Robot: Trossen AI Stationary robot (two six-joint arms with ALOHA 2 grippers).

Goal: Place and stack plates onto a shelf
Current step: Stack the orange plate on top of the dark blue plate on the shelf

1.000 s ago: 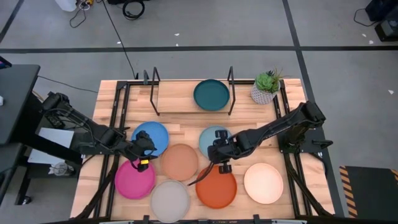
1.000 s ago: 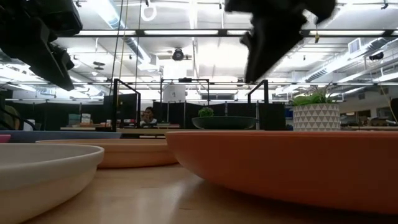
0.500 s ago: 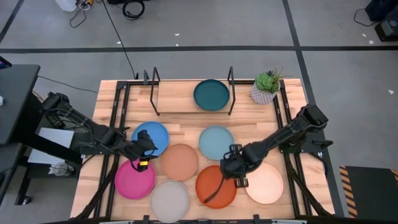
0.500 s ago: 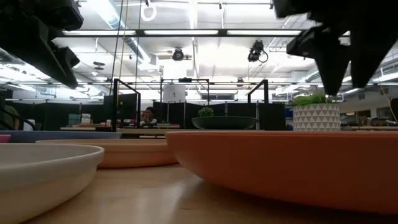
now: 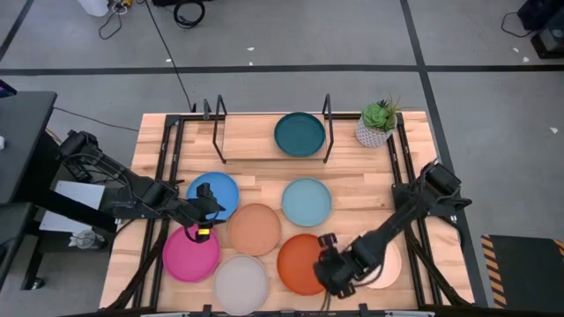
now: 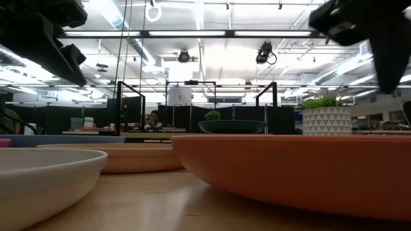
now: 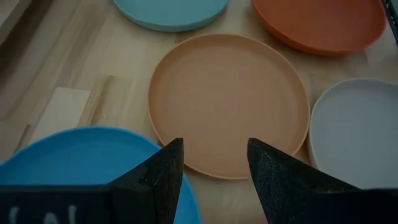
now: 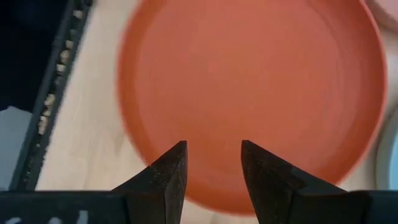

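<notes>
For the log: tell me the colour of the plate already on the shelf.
Dark teal plate, on the shelf; clearest in the high view.

We see grey floor crossed by dark lines along the top of the high view — cables coiled at upper left — and long ceiling lights above dark partitions behind.

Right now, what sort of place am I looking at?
Probably a robotics lab inside an open-plan office: a wooden table stands on a grey taped floor, and beyond it run rows of ceiling strip lights and dark desk partitions, with a person seated there.
</notes>
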